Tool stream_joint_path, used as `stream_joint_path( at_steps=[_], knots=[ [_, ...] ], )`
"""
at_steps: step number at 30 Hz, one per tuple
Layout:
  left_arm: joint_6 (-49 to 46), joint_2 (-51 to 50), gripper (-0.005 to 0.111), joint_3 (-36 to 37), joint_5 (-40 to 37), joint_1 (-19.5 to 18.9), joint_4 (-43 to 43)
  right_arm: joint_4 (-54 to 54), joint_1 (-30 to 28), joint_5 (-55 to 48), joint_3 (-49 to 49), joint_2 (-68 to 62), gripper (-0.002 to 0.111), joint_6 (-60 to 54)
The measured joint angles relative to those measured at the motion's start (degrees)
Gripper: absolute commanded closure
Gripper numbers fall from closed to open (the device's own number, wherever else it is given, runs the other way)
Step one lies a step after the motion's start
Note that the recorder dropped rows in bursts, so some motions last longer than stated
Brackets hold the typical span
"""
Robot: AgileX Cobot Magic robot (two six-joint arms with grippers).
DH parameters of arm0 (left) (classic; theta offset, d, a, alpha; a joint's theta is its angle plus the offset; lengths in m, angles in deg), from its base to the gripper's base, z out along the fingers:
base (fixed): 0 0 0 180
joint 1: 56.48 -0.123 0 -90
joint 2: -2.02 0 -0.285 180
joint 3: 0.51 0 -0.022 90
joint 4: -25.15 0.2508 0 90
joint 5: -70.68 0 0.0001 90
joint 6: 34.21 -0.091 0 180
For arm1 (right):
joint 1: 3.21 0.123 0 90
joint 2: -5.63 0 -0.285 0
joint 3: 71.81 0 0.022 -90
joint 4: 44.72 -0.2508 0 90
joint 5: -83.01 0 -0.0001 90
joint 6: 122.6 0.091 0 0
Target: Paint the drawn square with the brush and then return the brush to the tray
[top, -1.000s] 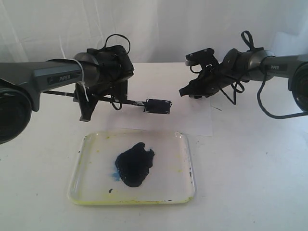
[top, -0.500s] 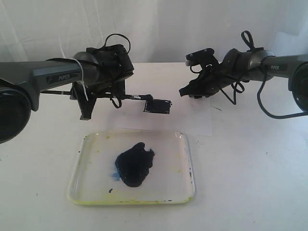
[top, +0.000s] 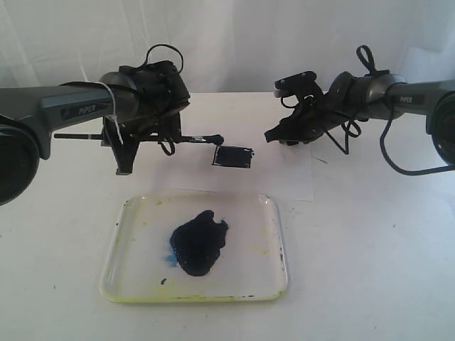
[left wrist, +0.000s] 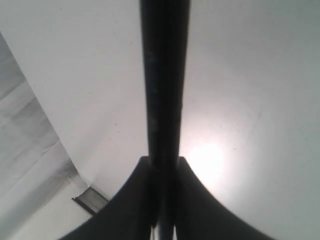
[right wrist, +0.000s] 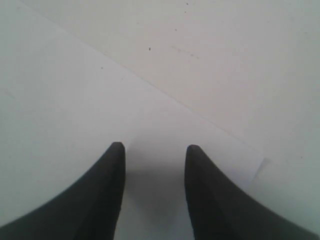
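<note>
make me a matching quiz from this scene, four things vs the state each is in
1 brush
2 square
3 tray
4 right gripper

a filled dark
b open, empty
c holds a navy blob
d held by left gripper

Pairs: 1-d, 2-a, 3-c, 4-b

Right gripper (right wrist: 155, 146) jaws apart, low over white paper (right wrist: 70, 105); paper edge runs diagonally, white table (right wrist: 240, 65) beyond.
</note>
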Motion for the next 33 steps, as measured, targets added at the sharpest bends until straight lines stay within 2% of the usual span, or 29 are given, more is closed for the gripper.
stream_joint_path(
  at_steps=[4, 11, 16, 21, 33],
  knots=[
    [-1.8, 0.0, 0.107, 0.0, 1.0, 0.0, -3.4, 0.0, 0.0, 0.0, 0.0, 0.0, 0.07, -0.2],
    [-2.0, 0.0, 0.107, 0.0, 1.5, 0.0, -3.7, 0.0, 0.0, 0.0, 0.0, 0.0, 0.07, -0.6],
    [-6.0, 0.0, 0.107, 0.0, -2.1, 0.1, -3.3, 0.0, 0.0, 0.0, 0.0, 0.0, 0.07, -0.7],
    [-5.6, 0.0, 0.107, 0.0, -3.2, 0.1, -1.2, 0.0, 0.0, 0.0, 0.0, 0.0, 0.07, -0.7],
    [-2.9, 0.0, 0.107, 0.0, 0.9, 0.1, -0.2, 0.0, 0.0, 0.0, 0.0, 0.0, 0.07, -0.7]
  ],
)
